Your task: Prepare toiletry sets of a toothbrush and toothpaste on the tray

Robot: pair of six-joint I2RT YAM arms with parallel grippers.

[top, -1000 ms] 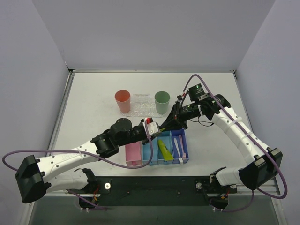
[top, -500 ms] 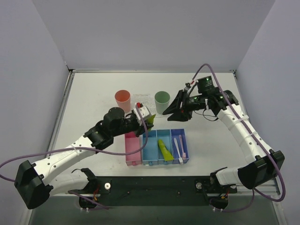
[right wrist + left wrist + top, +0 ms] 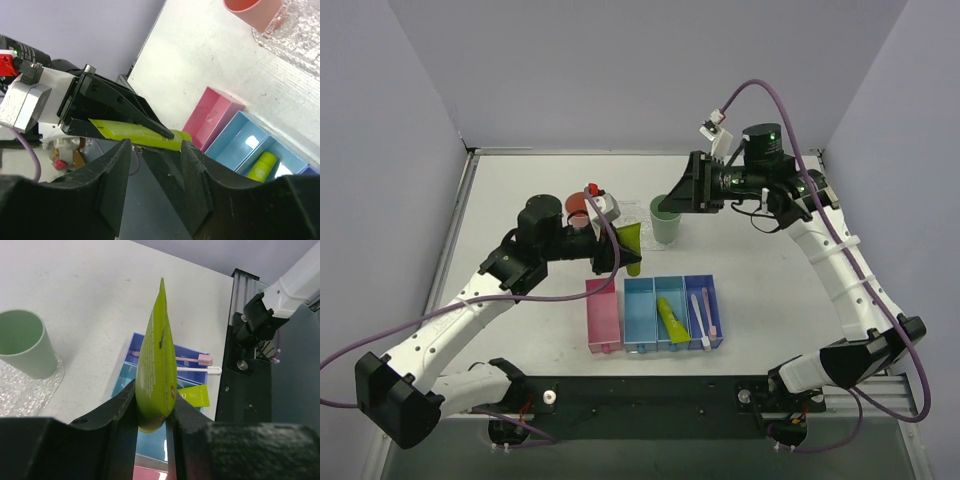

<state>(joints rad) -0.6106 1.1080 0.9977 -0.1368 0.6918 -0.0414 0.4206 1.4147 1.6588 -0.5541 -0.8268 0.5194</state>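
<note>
Two toothpaste tubes are in view, and one is in a grip. The left gripper [image 3: 612, 247] [image 3: 152, 407] has its jaws closed part-way on the cap end of a yellow-green toothpaste tube [image 3: 631, 246] [image 3: 156, 360] [image 3: 137, 133]. Its flat end sticks out from the jaws, and the tube hangs in the air clear of the table.

Below and beyond those jaws stands a row of bins [image 3: 655, 315]. One light blue compartment holds the second toothpaste tube [image 3: 670, 320] [image 3: 193, 395] [image 3: 263, 166]. The darker blue compartment [image 3: 136, 342] holds two toothbrushes [image 3: 705, 315] [image 3: 177, 359] lying side by side.

The clear bumpy tray [image 3: 626, 214] [image 3: 22, 390] [image 3: 295, 35] lies off to one side of the left jaws. A green cup [image 3: 666, 222] [image 3: 24, 342] stands on it, and so does a coral cup [image 3: 577, 203] [image 3: 245, 10].

The right gripper [image 3: 672, 198] [image 3: 155, 150] is raised near the green cup. Its jaws stand apart with nothing between them, and the held tube shows farther off through their gap.
</note>
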